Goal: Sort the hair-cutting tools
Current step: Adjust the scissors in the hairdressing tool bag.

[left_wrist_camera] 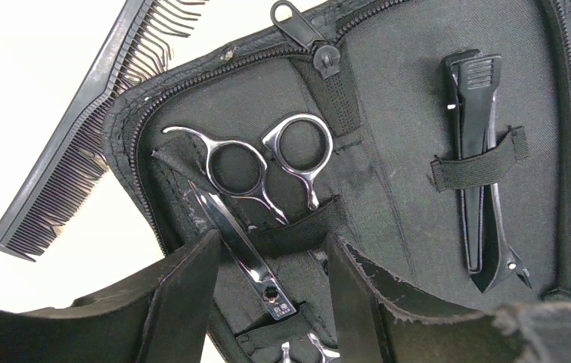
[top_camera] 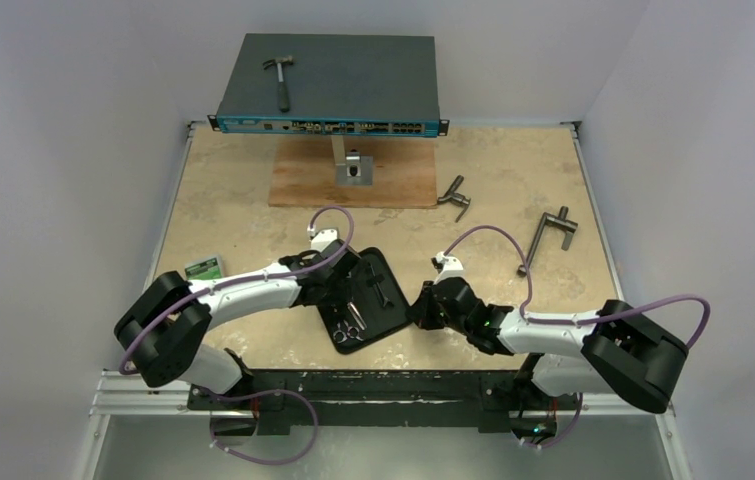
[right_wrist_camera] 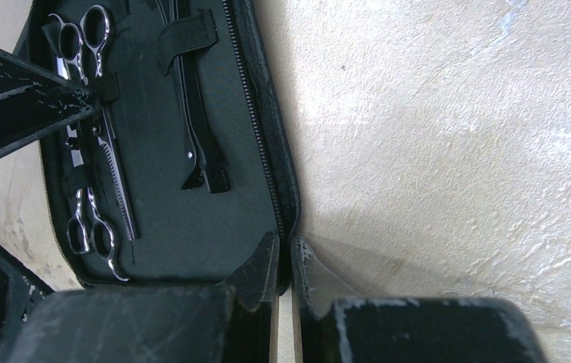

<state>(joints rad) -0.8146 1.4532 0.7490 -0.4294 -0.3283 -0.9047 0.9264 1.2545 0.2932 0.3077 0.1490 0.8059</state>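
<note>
An open black zip case [top_camera: 399,300] lies at the table's near middle. In the left wrist view its lining [left_wrist_camera: 388,136] holds one pair of silver scissors [left_wrist_camera: 267,162] under an elastic loop and the black hair clip [left_wrist_camera: 479,166] under another. The handles of a second pair of scissors [left_wrist_camera: 301,352] show at the bottom edge. The black comb [left_wrist_camera: 78,128] lies on the table beside the case's left rim. My left gripper [left_wrist_camera: 271,299] is open, its fingers either side of a scissors blade. My right gripper [right_wrist_camera: 286,253] is shut on the case's rim [right_wrist_camera: 278,189].
A blue-fronted network switch [top_camera: 331,95] stands at the back with a hammer [top_camera: 279,78] on top. A wooden board [top_camera: 303,180] with a metal block lies before it. Two grey T-handled tools [top_camera: 456,195] [top_camera: 548,235] lie at the right. A small green packet [top_camera: 203,267] lies at the left.
</note>
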